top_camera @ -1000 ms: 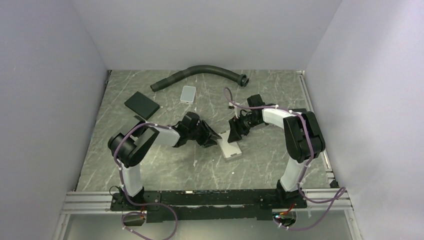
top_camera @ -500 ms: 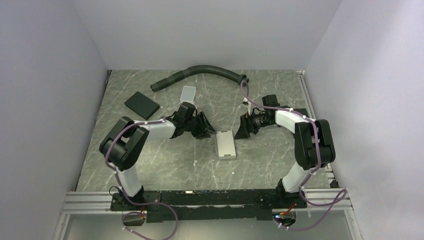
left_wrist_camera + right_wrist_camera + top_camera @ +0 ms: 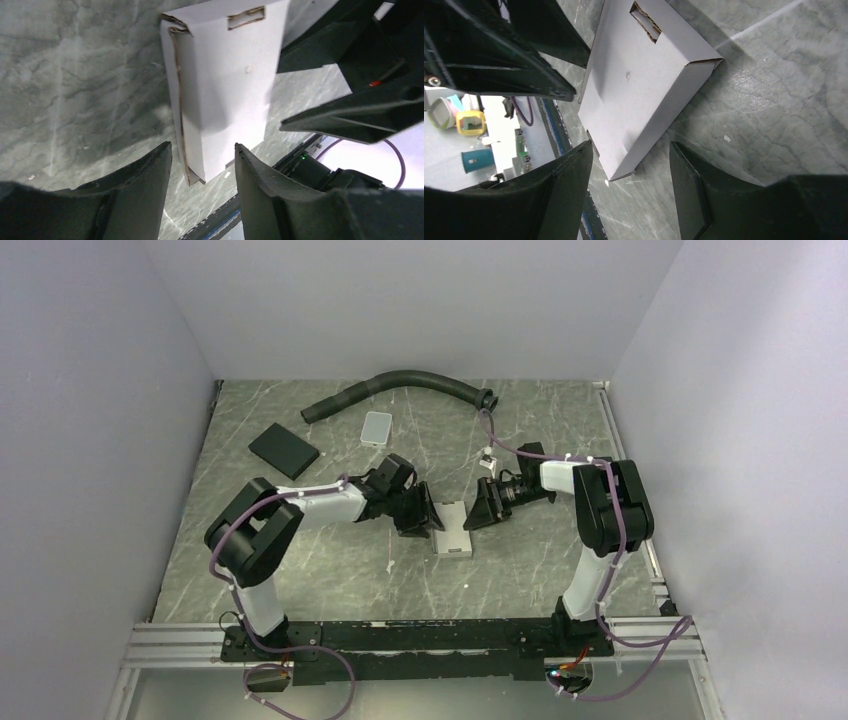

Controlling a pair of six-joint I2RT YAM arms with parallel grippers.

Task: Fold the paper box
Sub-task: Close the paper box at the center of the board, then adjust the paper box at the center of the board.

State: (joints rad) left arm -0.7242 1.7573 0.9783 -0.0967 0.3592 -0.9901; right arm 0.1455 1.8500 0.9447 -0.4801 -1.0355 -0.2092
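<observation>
The paper box [image 3: 452,531] is a slim white closed carton lying flat on the marble table between the two grippers. It shows in the left wrist view [image 3: 225,85] and the right wrist view [image 3: 644,85], with tab slots in its top face. My left gripper [image 3: 425,512] is open at the box's left side, with a corner of the box between its fingertips. My right gripper [image 3: 478,508] is open at the box's far right corner. Neither holds the box.
A black corrugated hose [image 3: 400,386] lies along the back wall. A small light grey tile [image 3: 377,427] and a black flat pad [image 3: 283,450] lie at the back left. The aluminium rail [image 3: 420,635] runs along the near edge.
The left gripper has moved right and nearer, up to the box's left side. The right gripper has moved left and nearer towards the box. The box has stayed in place since half a second ago.
</observation>
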